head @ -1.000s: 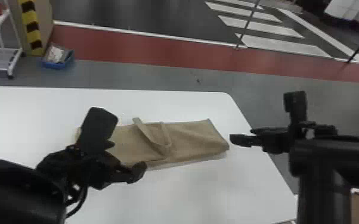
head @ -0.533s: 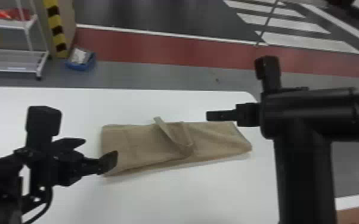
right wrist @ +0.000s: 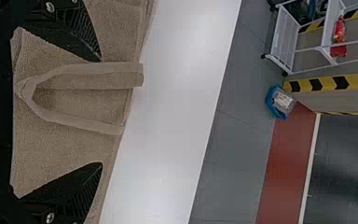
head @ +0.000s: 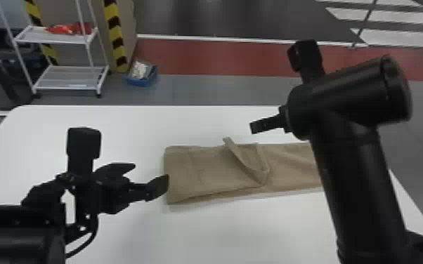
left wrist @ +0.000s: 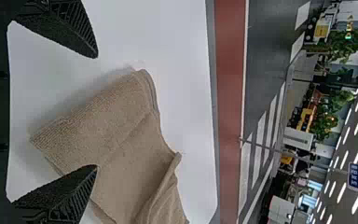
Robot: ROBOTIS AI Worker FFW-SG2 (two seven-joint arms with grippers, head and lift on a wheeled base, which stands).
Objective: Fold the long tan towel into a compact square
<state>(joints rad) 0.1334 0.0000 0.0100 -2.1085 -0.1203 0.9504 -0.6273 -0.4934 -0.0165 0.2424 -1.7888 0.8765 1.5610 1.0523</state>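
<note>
The long tan cloth towel [head: 214, 175] lies on the white table [head: 116, 121], nearer the far edge than the middle, its long sides running roughly along that edge. It is a flat, long shape, not a square, with its left part folded over. A thin, bent strip of tan cloth [right wrist: 88, 69] pokes up in its middle. The right black gripper [right wrist: 100, 112] has just come in from past the towel's right end and is now over that strip, its two fingers wide apart with nothing between them. The left black gripper [head: 151, 172] has backed off the towel's left end and is just beside it, fingers apart and empty too. The towel looks the same as before, so no new fold is made; likely the right one will grab the strip next. Past the table's far edge, a blue tub [head: 137, 83] sits on the floor.
</note>
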